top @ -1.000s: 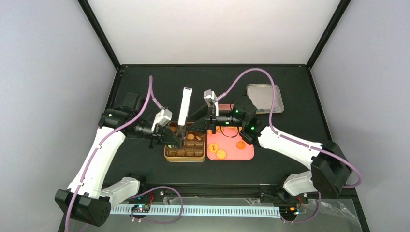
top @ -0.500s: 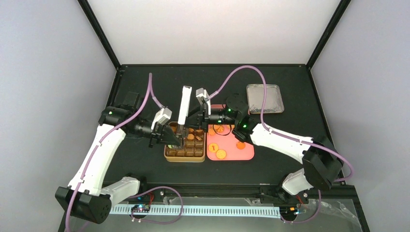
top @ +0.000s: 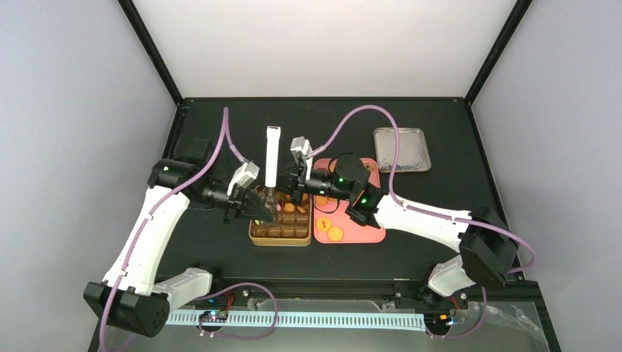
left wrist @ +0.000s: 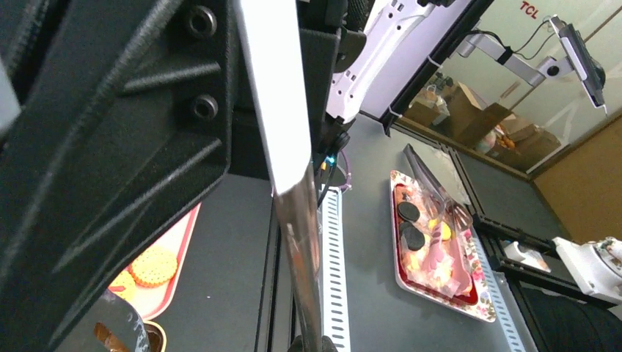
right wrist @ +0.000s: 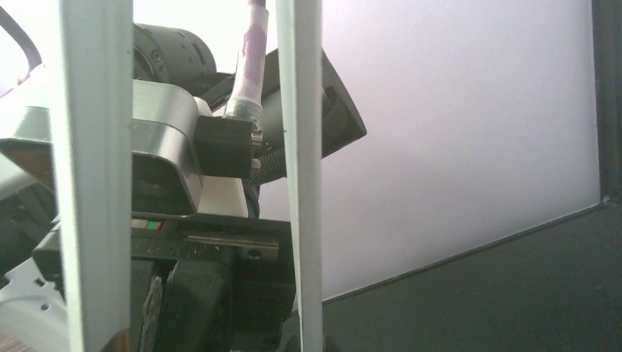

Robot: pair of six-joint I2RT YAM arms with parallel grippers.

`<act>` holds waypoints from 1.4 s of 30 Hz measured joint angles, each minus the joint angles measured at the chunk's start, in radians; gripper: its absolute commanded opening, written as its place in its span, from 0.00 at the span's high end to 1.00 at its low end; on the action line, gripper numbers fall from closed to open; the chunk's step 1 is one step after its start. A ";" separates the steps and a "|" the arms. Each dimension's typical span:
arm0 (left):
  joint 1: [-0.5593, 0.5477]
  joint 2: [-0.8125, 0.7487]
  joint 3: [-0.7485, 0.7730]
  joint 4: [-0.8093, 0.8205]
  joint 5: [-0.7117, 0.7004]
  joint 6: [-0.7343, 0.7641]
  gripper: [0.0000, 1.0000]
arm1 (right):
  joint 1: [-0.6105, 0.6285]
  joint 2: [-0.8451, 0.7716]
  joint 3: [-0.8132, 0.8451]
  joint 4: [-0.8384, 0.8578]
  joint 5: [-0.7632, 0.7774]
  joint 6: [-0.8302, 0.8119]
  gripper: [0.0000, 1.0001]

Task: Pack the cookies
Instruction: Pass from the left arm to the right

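Observation:
Orange round cookies (top: 335,234) lie on a pink tray (top: 370,233); more fill the brown compartments of a golden tin (top: 279,239). Two cookies (left wrist: 152,265) on the tray show in the left wrist view. Metal tongs (top: 272,155) with white handles stand nearly upright over the tin. My left gripper (top: 264,210) (left wrist: 320,345) is shut on their lower metal part. My right gripper (top: 293,186) (right wrist: 304,342) reaches in from the right and is shut on one white arm of the tongs (right wrist: 301,169). The other arm (right wrist: 95,183) stands to its left.
A grey metal lid (top: 400,149) lies at the back right of the black table. Black frame posts rise at the back corners. Beyond the front edge, a flowered tray (left wrist: 440,257) with dark biscuits sits on another surface.
My right gripper moved left over the pink tray to the tongs and closed on one arm. The tongs shifted left and stand more upright. The left gripper kept its hold.

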 measured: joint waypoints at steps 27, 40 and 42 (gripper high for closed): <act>-0.059 -0.084 0.174 -0.091 0.050 -0.132 0.98 | 0.141 0.141 0.157 0.173 0.347 -0.164 0.99; -0.092 -0.084 0.172 -0.099 -0.010 -0.056 0.98 | 0.145 0.078 0.145 0.058 0.395 -0.208 0.45; -0.109 -0.084 0.171 -0.102 -0.031 -0.018 0.98 | 0.132 0.034 0.121 -0.006 0.362 -0.210 0.33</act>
